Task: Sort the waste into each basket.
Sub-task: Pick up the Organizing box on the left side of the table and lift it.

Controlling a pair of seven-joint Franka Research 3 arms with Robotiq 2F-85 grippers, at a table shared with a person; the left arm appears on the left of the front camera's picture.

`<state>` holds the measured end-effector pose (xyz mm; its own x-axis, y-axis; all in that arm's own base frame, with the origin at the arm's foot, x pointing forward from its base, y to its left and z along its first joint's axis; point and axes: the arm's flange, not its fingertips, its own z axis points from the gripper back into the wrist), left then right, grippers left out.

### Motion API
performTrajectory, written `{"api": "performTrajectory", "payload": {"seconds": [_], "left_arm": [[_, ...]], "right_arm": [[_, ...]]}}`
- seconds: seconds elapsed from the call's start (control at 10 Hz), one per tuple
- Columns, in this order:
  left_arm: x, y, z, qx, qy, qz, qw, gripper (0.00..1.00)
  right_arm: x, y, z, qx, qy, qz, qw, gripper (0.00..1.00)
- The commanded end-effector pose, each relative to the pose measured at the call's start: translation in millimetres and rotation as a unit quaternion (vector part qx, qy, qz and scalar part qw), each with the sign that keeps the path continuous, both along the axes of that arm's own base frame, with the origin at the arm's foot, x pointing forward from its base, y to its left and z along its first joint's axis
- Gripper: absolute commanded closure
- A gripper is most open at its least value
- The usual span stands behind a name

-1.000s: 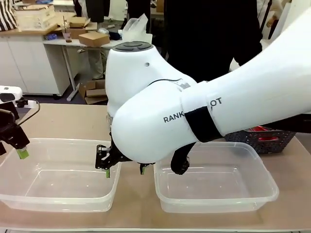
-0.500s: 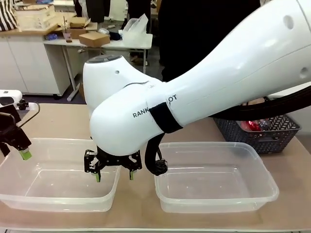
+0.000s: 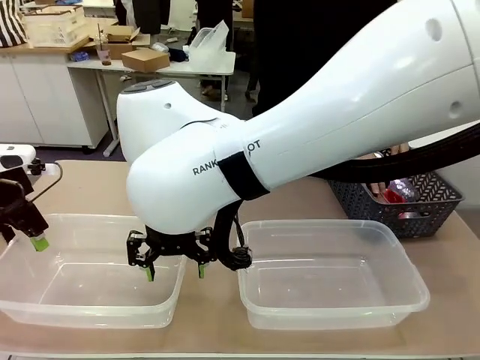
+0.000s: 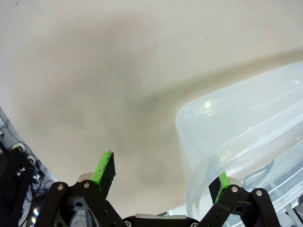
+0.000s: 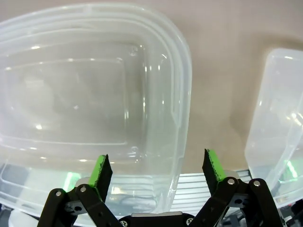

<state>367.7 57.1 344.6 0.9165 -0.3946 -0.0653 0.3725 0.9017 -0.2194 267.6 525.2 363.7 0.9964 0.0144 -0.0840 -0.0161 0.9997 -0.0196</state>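
Observation:
Two see-through tubs sit side by side at the table's near edge, the left basket [image 3: 90,304] and the right basket [image 3: 334,300]; both hold nothing. The waste [image 3: 396,193], a red can and a clear bottle, lies in a dark grey slotted basket [image 3: 420,210] at the far right. My right gripper [image 3: 174,264] hangs open over the left tub's right rim, reaching across from the right. In the right wrist view the right gripper [image 5: 158,168] straddles that rim [image 5: 182,94]. My left gripper [image 3: 30,234] stands open at the left tub's outer end, and the left gripper [image 4: 161,175] is seen above the tub's corner [image 4: 236,127].
The right arm's big white links [image 3: 300,142] block the middle of the table. A person in dark clothes stands behind, with a hand [image 3: 375,186] at the grey basket. Bare tan table [image 4: 118,71] lies left of the tubs and between them.
The right arm has shifted slightly leftward, keeping its gripper over the left tub's right rim. The left gripper has hardly moved.

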Motion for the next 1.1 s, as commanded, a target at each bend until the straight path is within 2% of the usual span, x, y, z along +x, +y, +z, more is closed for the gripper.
{"api": "performTrajectory", "payload": {"seconds": [0.0, 0.1, 0.2, 0.3, 0.4, 1.0], "left_arm": [[-43.9, -7.6, -23.4, -0.004, -0.013, -0.014, 1.0, 0.59], [-44.0, -8.5, -22.2, -0.006, -0.012, -0.017, 1.0, 0.6], [-44.3, -8.9, -21.7, -0.004, -0.014, -0.019, 1.0, 1.0], [-44.7, -8.4, -20.7, -0.004, -0.016, -0.019, 1.0, 0.65], [-44.8, -8.8, -20.1, -0.005, -0.018, -0.019, 1.0, 1.0], [-45.2, -8.3, -18.3, -0.003, -0.02, -0.019, 1.0, 1.0]], "right_arm": [[-3.1, 3.0, -3.7, -0.022, -0.003, -0.006, 1.0, 0.58], [-3.7, 1.5, -4.7, -0.021, -0.002, -0.01, 1.0, 0.58], [-4.7, -1.9, -3.5, -0.015, -0.01, -0.02, 1.0, 1.0], [-4.9, -4.0, -1.7, -0.014, -0.013, -0.023, 1.0, 0.63], [-5.1, -5.2, -1.6, -0.013, -0.012, -0.026, 1.0, 1.0], [-5.3, -9.4, -2.6, -0.01, -0.004, -0.033, 0.999, 1.0]]}}
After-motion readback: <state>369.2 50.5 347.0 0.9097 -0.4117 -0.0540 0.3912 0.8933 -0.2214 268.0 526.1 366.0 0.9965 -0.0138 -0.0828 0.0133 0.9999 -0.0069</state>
